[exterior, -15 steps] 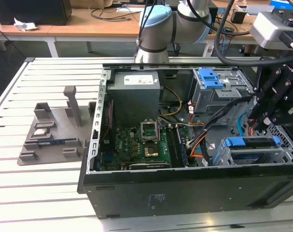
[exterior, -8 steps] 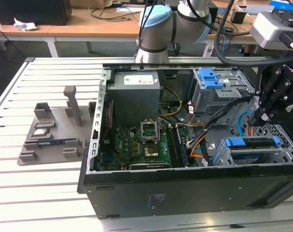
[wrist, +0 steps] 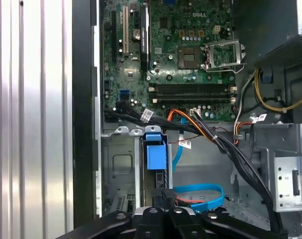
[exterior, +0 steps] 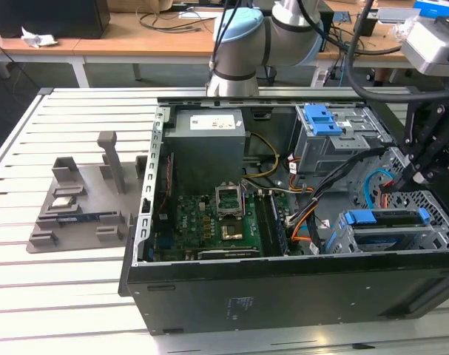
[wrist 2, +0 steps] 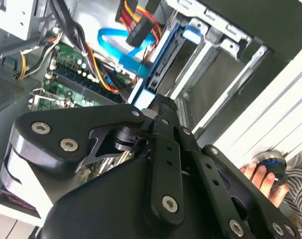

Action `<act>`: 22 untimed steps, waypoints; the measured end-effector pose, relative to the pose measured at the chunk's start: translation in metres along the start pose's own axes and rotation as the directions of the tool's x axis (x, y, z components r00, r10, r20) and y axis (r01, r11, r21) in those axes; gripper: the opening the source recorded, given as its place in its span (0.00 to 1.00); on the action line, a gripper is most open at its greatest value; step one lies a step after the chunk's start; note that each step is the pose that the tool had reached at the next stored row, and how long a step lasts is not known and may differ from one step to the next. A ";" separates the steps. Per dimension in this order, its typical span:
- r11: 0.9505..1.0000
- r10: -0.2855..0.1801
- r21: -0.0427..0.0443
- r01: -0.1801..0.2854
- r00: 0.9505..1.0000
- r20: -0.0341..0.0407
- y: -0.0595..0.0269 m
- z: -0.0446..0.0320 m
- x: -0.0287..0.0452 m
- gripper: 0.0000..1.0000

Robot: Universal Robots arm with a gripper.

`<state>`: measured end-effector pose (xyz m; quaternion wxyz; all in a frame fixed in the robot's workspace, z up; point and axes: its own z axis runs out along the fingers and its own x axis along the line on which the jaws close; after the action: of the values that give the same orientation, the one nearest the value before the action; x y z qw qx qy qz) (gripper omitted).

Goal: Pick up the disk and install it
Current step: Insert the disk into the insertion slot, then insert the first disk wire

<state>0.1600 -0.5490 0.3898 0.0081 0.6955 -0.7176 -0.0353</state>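
The disk (exterior: 383, 222) sits on edge in the lower drive bay at the front corner of the open computer case (exterior: 283, 288), on the exterior view's right. Its blue carrier frame (wrist: 155, 152) shows between the bay's metal walls in the first wrist view, and its blue edge (wrist 2: 163, 64) shows in the second wrist view. My black gripper (exterior: 403, 181) hangs just above and behind that bay, a little apart from the disk. Its linkages converge to a point (wrist 2: 153, 102), so it is shut, with nothing seen between the fingers.
Bundled black, orange and blue cables (exterior: 357, 177) run between the bay and the motherboard (exterior: 209, 222). A grey power supply box (exterior: 206, 148) and an upper drive cage (exterior: 335, 140) fill the case's back. A grey fixture (exterior: 76, 207) lies on the slatted table. A person's hand (wrist 2: 260, 174) holds a round object nearby.
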 end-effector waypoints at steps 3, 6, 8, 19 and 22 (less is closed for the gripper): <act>1.000 0.000 -0.003 0.000 1.000 -0.002 -0.0106 0.0062 -0.0022 0.11; 1.000 0.000 -0.005 0.000 1.000 -0.002 -0.0175 0.0098 -0.0048 0.11; 1.000 0.000 -0.005 0.000 1.000 -0.002 -0.0175 0.0098 -0.0047 0.11; 1.000 0.000 -0.005 0.000 1.000 -0.002 -0.0180 0.0098 -0.0049 0.36; 1.000 -0.001 -0.006 0.001 1.000 -0.003 -0.0267 0.0097 -0.0111 0.36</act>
<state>0.1864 -0.5383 0.3788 0.0112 0.6958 -0.7172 -0.0366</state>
